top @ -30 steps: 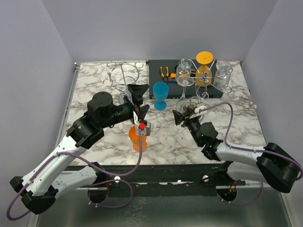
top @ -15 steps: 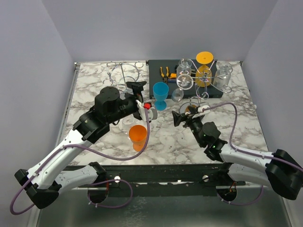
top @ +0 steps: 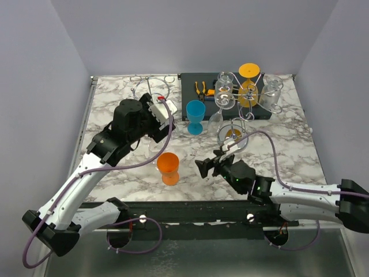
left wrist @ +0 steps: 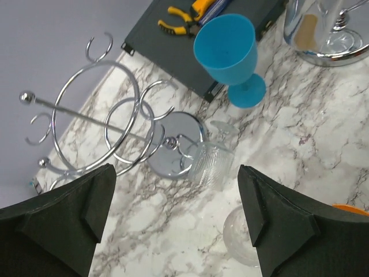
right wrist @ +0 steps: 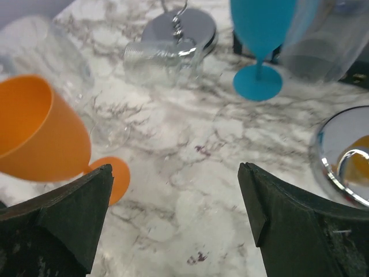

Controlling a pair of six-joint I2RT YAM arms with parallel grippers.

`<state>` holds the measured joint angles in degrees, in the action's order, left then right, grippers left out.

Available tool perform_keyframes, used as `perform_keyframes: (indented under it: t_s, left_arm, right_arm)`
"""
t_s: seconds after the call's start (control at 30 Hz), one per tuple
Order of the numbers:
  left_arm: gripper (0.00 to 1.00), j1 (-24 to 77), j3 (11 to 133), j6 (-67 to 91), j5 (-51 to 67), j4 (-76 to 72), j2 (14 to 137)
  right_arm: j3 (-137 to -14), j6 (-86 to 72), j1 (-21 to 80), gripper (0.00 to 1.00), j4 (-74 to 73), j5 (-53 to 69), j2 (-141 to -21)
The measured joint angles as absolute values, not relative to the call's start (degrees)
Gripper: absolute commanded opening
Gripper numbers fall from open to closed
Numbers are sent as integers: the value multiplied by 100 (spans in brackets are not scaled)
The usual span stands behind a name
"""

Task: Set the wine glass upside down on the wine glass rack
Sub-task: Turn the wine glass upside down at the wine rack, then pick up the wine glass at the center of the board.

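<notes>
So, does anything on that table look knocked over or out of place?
A clear glass lies on its side by the wire rack's round base, while the blue goblet and orange goblet stand upright.

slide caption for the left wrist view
Open left gripper above the chrome rack, a blue goblet and a clear glass on its side

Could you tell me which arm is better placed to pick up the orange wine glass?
Right, I'd judge: the right gripper is open and low beside the orange wine glass. The left gripper, also open, sits farther back over the left rack.
</notes>
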<state>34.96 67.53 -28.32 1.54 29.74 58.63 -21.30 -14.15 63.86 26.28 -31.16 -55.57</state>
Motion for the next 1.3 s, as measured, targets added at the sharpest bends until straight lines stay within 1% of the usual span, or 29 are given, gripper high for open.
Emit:
perform_keyframes:
  t_s: [0.1,0.2,0.33,0.7,1.0,1.17,1.3]
  left_arm:
    - [94,3190,6753,-2641,189,3186,5857]
    - [94,2995,6753,-2539,215,3358,5850]
    - [93,2923,6755,-2440,259,3601,5808]
    - [92,2923,6663,-2305,305,3793,5675]
    - [87,2877,6208,-2185,333,3955,5572]
    - [81,2805,6099,-2045,333,3957,5588]
    - [80,2773,6005,-1944,351,3981,5688]
  right_arm:
    - [-2257,-1590,6836,96,2434,-3262,-6062]
    - [-2515,-1702,6945,96,2362,-3365,-6692]
    - [-2893,-1743,6969,96,2488,-3428,-7476]
    - [-3597,-1734,6963,96,3201,-3424,-9148]
    - [-3627,-1710,6899,96,3715,-3159,-9843]
    - [-3601,-1756,6888,95,3848,-3129,-9894]
    - [-3387,-1817,6877,95,3935,-3133,-9828]
